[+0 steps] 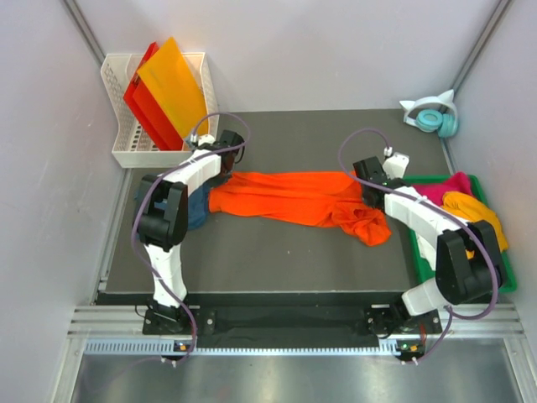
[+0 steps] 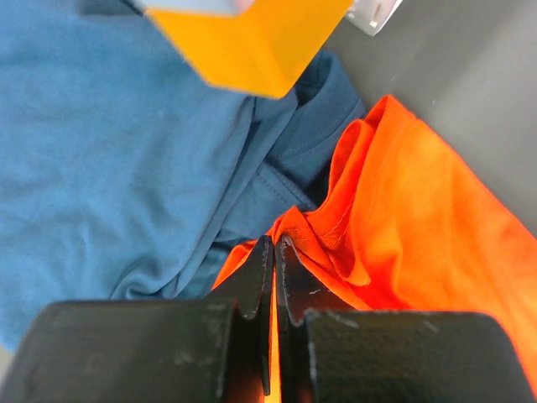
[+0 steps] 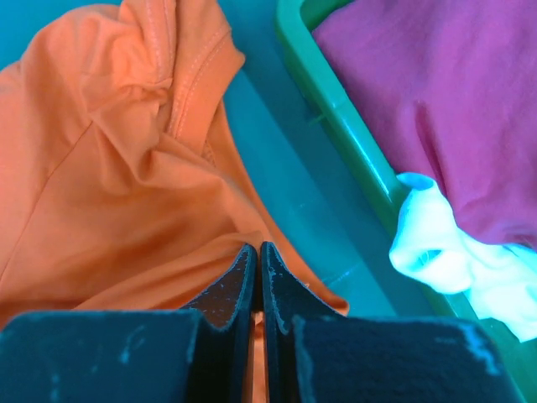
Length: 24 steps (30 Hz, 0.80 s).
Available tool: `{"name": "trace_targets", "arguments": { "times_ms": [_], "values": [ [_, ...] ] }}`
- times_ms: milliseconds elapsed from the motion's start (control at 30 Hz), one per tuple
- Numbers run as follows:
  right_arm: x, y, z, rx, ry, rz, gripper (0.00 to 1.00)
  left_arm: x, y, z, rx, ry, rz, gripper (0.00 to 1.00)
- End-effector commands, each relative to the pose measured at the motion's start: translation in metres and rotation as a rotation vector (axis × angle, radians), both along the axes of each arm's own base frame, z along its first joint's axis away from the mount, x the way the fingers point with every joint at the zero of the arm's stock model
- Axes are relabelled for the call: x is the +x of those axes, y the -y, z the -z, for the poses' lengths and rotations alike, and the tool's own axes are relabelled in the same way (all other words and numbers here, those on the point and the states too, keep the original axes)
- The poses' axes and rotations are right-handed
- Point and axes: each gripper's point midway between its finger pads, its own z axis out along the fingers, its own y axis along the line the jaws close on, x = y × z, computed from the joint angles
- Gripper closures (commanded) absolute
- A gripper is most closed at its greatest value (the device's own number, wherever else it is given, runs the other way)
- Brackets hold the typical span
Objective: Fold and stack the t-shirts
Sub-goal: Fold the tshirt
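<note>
My left pincer [image 2: 275, 245] and right pincer [image 3: 256, 249] each pinch the orange shirt [image 1: 285, 196] at their tips; I should lift evenly, taut between them, clear of the blue shirt [image 2: 109, 168] beside the left.

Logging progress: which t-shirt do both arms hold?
The bright orange t-shirt, with both arms' jaws shut on it; the teal t-shirt lies beside it, magenta t-shirt and yellow t-shirt in the green tray.

matt cloth t-shirt [image 1: 285, 197], smooth plastic tray [image 3: 336, 109]
</note>
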Motion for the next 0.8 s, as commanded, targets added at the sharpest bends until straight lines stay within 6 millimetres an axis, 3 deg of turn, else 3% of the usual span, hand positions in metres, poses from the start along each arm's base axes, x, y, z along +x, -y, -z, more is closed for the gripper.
{"name": "trace_targets", "arguments": {
  "times_ms": [0,367,767],
  "values": [
    [0.019,0.010,-0.010,0.004,0.055,0.028,1.00,0.018,-0.009,-0.014,0.040,0.048,-0.019,1.00],
    [0.038,0.004,-0.003,0.010,0.041,0.015,1.00,0.027,-0.007,-0.005,0.037,0.038,-0.022,1.00],
    [0.038,0.011,0.021,0.014,-0.013,0.033,1.00,0.042,-0.003,0.003,0.032,0.030,-0.017,1.00]
  ]
}}
